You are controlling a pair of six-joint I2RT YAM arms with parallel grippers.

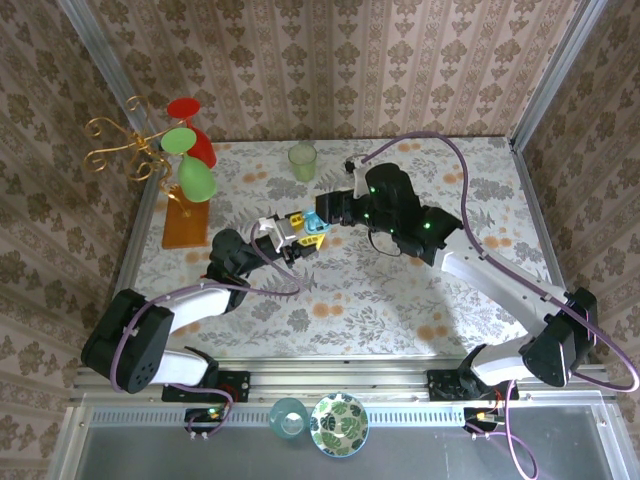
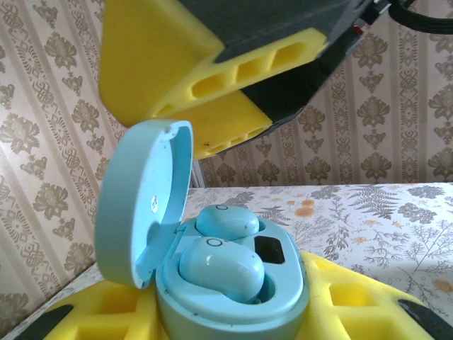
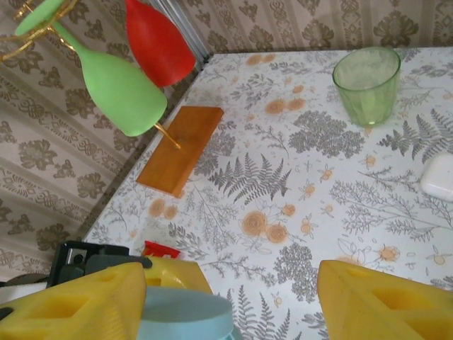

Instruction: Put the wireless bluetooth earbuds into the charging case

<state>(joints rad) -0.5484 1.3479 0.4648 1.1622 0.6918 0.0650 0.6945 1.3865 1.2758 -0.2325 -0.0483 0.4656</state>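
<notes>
Patterned wallpaper closes in a floral table (image 1: 380, 290). The left arm (image 1: 190, 300) and right arm (image 1: 500, 280) reach in from the near edge and meet around the table's middle. At the far left, a gilt stand (image 1: 110, 145) on a wooden base holds green and red goblets (image 3: 117, 85). A green tumbler (image 1: 303, 160) stands upright near the far edge.

The left tool (image 2: 226, 319) is clamped on the light-blue charging case (image 2: 233, 297), which sits upright between its yellow fingers with the lid (image 2: 145, 205) swung open. The right tool (image 3: 233, 304) hangs just above the case, its jaws wide apart. One of its fingers (image 2: 177, 64) is right at the lid's top edge, possibly touching it. Two light-blue earbuds (image 2: 223, 269) lie side by side in the case's wells, one nearer and one farther, with a small dark window just beside them.
</notes>
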